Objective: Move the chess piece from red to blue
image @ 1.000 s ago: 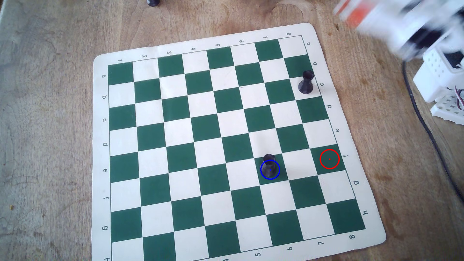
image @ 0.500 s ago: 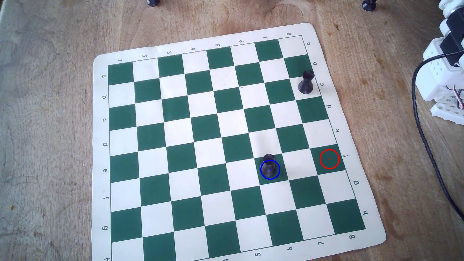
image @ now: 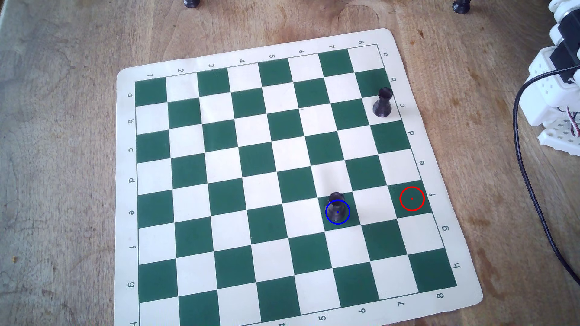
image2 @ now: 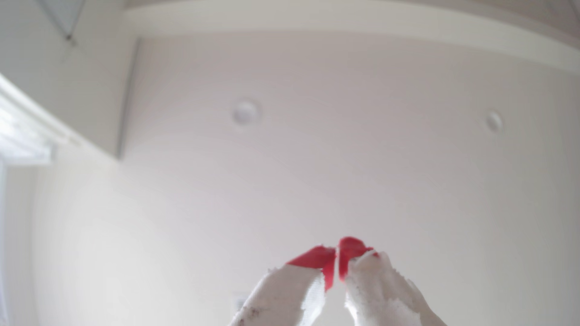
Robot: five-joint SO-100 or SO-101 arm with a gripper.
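Since a second ago the arm (image: 552, 81) has swung from beyond the board's top right corner to the bench's right edge. Its jaws, closed and empty, point at the ceiling in the wrist view. The chess piece (image: 336, 205) stands upright inside blue (image: 337, 212); red (image: 412, 198) is bare. Little can go wrong now, unless a returning sweep or the loose cable (image: 530, 181) knocks the piece over.

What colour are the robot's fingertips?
Red, on the white two-finger gripper; clearest in the wrist view.
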